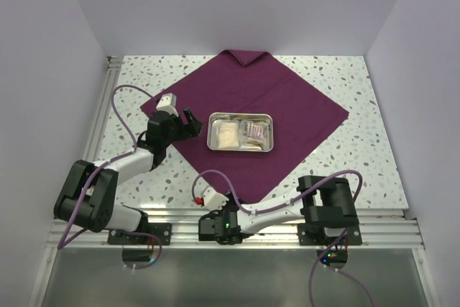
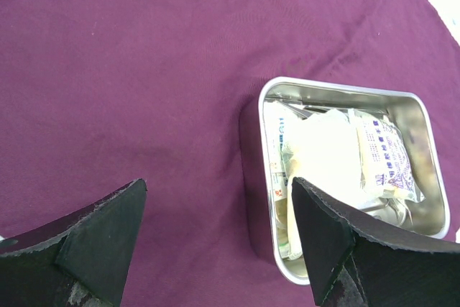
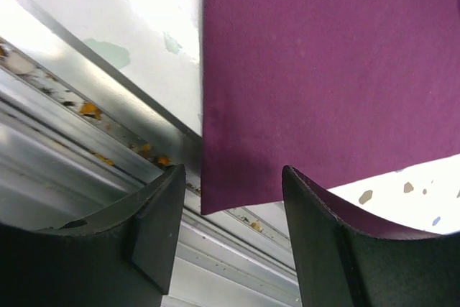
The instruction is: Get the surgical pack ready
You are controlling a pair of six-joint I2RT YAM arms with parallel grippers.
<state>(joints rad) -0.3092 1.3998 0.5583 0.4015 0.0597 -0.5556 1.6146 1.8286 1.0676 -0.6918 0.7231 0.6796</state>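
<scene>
One plum drape [image 1: 287,106] lies spread flat as a diamond on the speckled surface [image 1: 345,170], its far corner folded back on itself and its near corner reaching the metal rail [image 1: 287,215] at the near edge. One steel tray [image 1: 209,132] sits on the middle of the drape, and it holds several sealed packets [image 1: 227,134]; a white one and one with blue print show plainly, but the full count cannot be told. There are two arms, each with one pincer. The left pincer [image 1: 190,123] hangs over the left part of the drape, just left of the tray, its two fingers spread wide with nothing between them but cloth below. The right pincer [image 3: 231,174] is at the near corner of the drape, its two fingers also spread, with the tip of that corner lying in the gap between them above the rail.
</scene>
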